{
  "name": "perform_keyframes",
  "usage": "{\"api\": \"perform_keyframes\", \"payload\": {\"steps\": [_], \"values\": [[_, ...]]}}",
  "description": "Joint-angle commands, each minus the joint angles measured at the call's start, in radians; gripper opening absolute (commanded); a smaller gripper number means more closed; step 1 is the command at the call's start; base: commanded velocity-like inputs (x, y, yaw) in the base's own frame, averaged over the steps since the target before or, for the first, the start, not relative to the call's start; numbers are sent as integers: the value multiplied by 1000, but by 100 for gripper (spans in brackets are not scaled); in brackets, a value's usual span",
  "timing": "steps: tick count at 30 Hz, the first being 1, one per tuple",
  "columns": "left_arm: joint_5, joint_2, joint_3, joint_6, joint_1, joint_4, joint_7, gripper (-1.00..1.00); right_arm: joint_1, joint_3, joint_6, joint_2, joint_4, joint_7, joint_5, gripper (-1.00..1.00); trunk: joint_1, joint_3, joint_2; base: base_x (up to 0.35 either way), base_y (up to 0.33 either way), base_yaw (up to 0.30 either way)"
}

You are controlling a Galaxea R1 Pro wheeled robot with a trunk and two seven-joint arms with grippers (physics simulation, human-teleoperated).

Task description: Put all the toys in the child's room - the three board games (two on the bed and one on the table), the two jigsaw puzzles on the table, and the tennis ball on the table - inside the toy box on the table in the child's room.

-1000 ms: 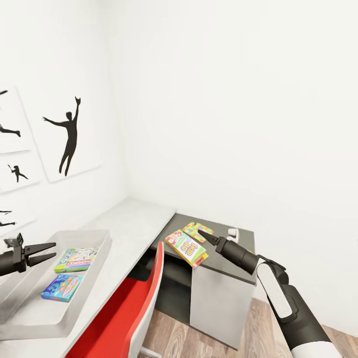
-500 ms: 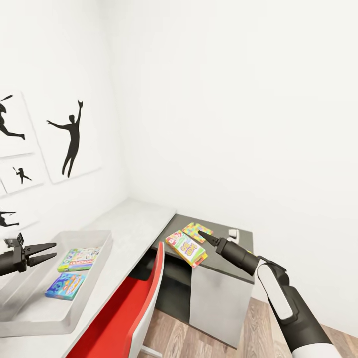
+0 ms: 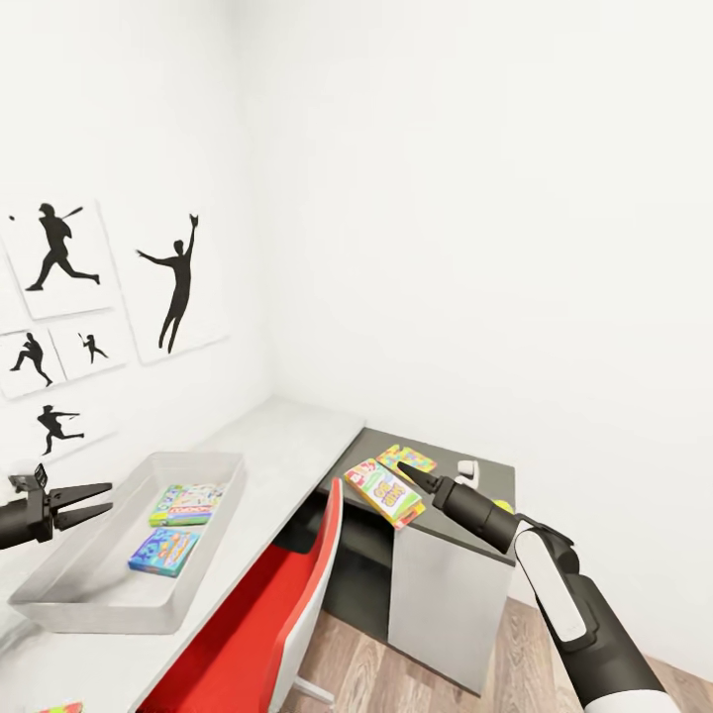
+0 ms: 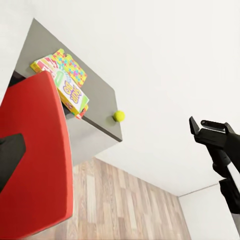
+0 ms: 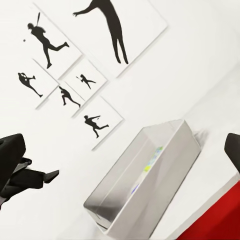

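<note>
The light-grey toy box stands on the pale table top. Inside it lie two board games, a multicolour one and a blue one. The SKIP-BO board game lies at the dark cabinet's front corner, partly over a jigsaw puzzle. The tennis ball sits at the cabinet's edge. My right gripper hovers just right of the SKIP-BO box, open, with its fingers wide apart and nothing between them. My left gripper hangs open beside the toy box's left side, holding nothing.
A red chair is tucked under the table between my arms. A small white object sits at the back of the dark cabinet. Black baseball-player posters hang on the left wall. Wood-plank floor lies below. A multicolour sliver shows at the frame's bottom edge.
The whole picture has shifted right and slightly down, so the camera has turned left and more posters show. Both grippers keep their poses and nothing was grasped or released.
</note>
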Motion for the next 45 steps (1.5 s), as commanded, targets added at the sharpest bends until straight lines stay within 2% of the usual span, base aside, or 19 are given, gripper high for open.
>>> {"api": "perform_keyframes", "payload": {"steps": [1,5,12,18,22,30,37,45], "values": [[-1,0,0,11,0,0,-4,100,0,1,7,-1,0,-2,-9,100,-4,3,7,-29,0,63],[-1,0,0,11,0,0,-4,100,0,-5,8,-1,1,-1,-9,100,-19,16,35,-11,0,28],[-1,0,0,11,0,0,-4,100,15,-45,10,-1,-17,0,-9,100,-46,38,84,-2,0,155],[-1,0,0,11,0,-1,-4,100,64,-77,34,-2,-131,7,-8,100,-46,38,84,0,0,256],[-1,1,0,11,0,-2,-4,100,78,-87,93,-1,-170,2,-6,100,-46,38,84,0,0,264],[-1,1,-1,11,0,-1,-4,100,81,-144,124,-1,-178,1,-2,100,-46,35,84,-34,0,266],[-1,1,-1,11,0,-2,-4,100,93,-154,116,-1,-181,18,-7,100,-46,33,84,-186,0,256],[-1,2,0,11,1,-1,-4,100,97,-156,113,0,-182,23,-5,100,-46,32,84,-21,0,52]]}}
